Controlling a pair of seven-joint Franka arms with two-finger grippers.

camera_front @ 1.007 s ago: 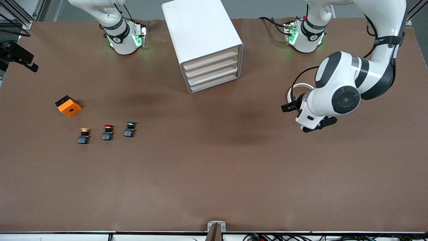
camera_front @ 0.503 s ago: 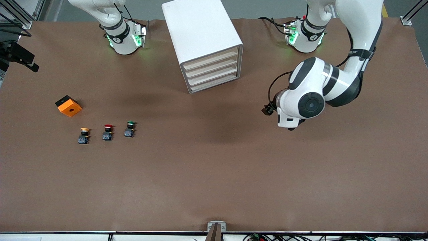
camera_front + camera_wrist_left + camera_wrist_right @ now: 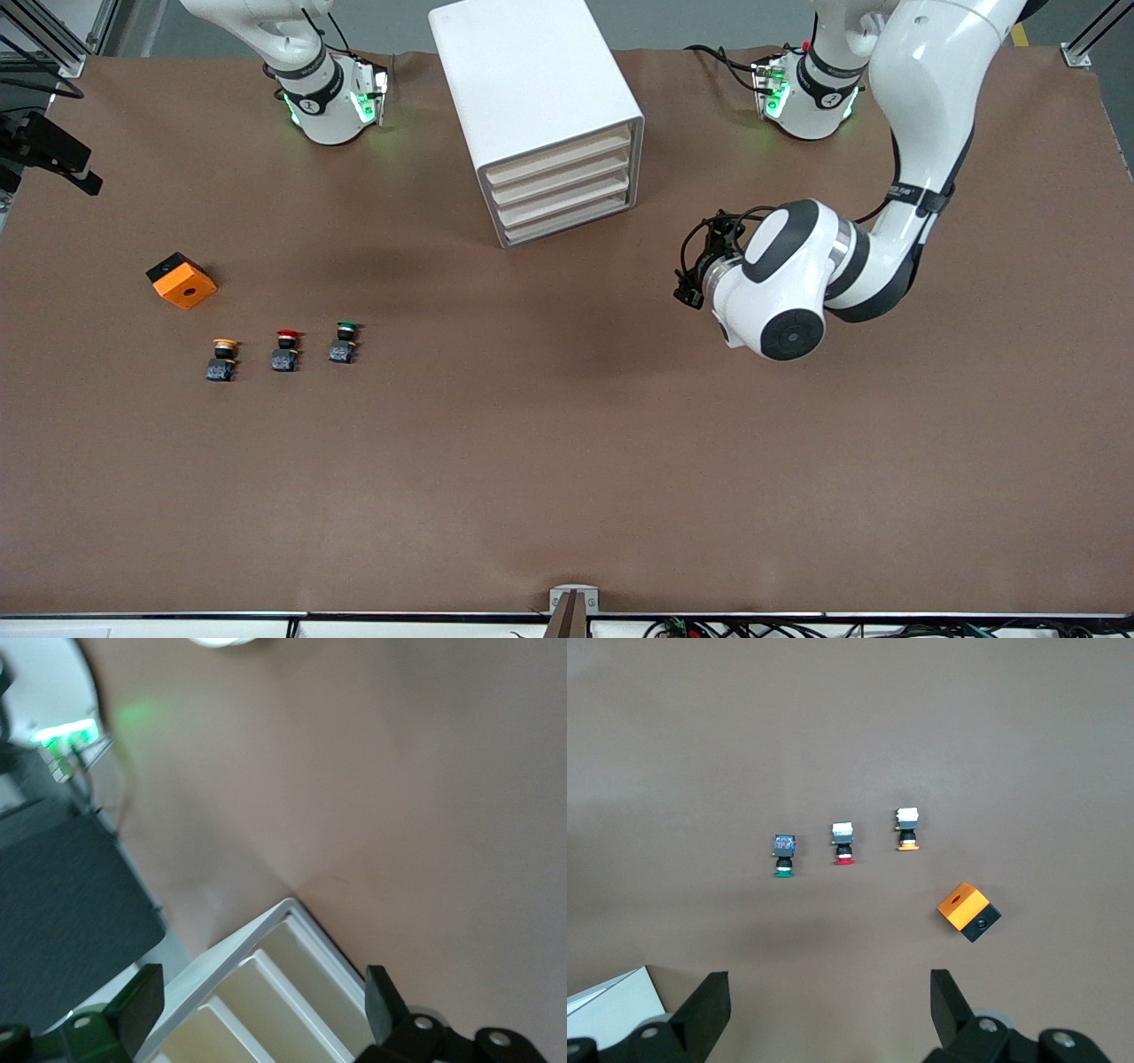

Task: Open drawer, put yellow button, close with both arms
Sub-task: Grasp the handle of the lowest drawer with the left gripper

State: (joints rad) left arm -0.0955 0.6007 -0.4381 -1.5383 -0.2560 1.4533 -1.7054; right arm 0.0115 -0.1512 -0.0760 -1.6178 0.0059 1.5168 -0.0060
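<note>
Your left gripper (image 3: 257,1014) hangs with its jaws spread wide and nothing between them, over bare table toward the left arm's end from the cabinet (image 3: 532,97), and its wrist view looks onto the drawer fronts. Your right gripper (image 3: 824,1010) is likewise released and empty; the front view shows its fingers at the picture's edge, and its own wrist view puts it high over the table, looking down on the buttons.

The drawer (image 3: 560,158) is the highest of four in the cabinet and sits flush, shut like the three lower drawers (image 3: 567,206).

The yellow button (image 3: 221,359) stands on the table well apart from the cabinet, toward the right arm's end and nearer to the front camera. It ends a row of three: the red button (image 3: 285,350) is next to it on the cabinet's side, then the green button (image 3: 344,342). An orange block (image 3: 182,280) with a black side lies near the yellow button, farther from the front camera and farther still from the cabinet.
</note>
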